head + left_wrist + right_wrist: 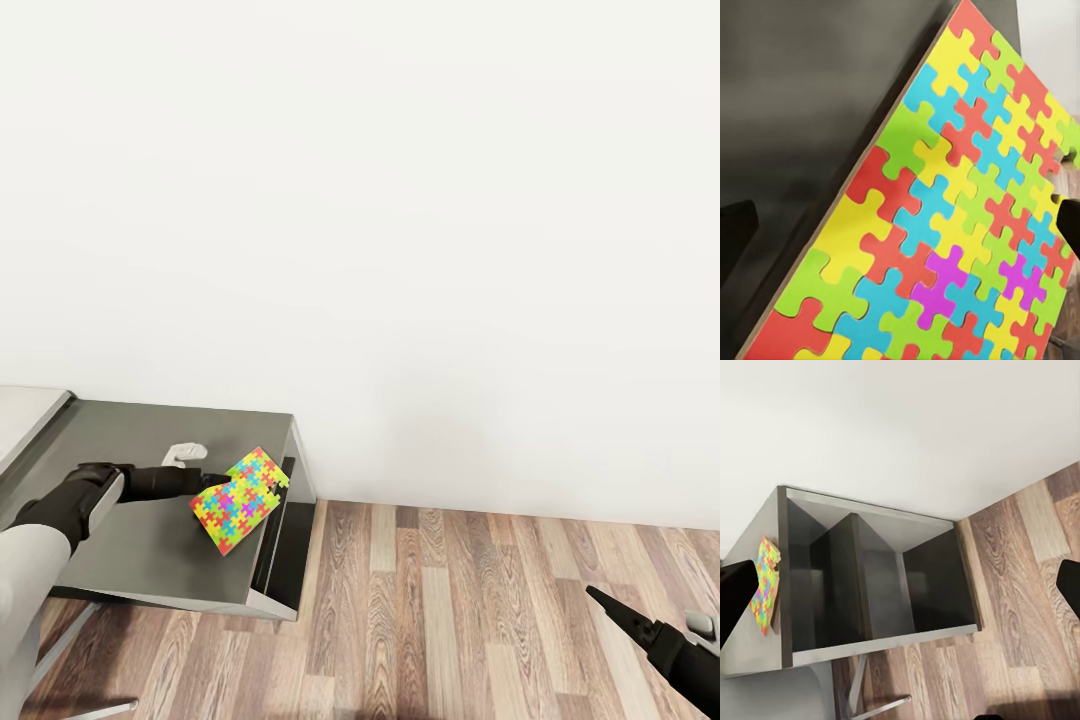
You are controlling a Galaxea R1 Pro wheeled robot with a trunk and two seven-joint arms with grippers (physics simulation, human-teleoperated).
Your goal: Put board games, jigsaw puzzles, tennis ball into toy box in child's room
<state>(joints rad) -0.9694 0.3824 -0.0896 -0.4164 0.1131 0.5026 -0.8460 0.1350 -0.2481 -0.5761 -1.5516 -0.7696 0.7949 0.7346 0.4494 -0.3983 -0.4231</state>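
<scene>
One jigsaw puzzle (240, 497), a thin slab of yellow, red, green and blue pieces, lies on the dark grey part of the table (140, 545), close to its right edge. My left gripper (208, 484) is at the slab's left side. In the left wrist view the jigsaw puzzle (945, 217) spreads out ahead of the left gripper (904, 225), whose fingers (736, 234) stand wide apart, so it is open. My right gripper (603, 602) hangs open and empty over the floor, far right of the table. The toy box, board games, tennis ball and bed are out of view.
A white wall (400, 200) stands right behind the table. Wood-plank floor (450, 620) stretches to the right. The table's light grey part (25, 415) begins at the far left. Open dark compartments (877, 585) sit in the table's end, below the jigsaw puzzle (766, 583).
</scene>
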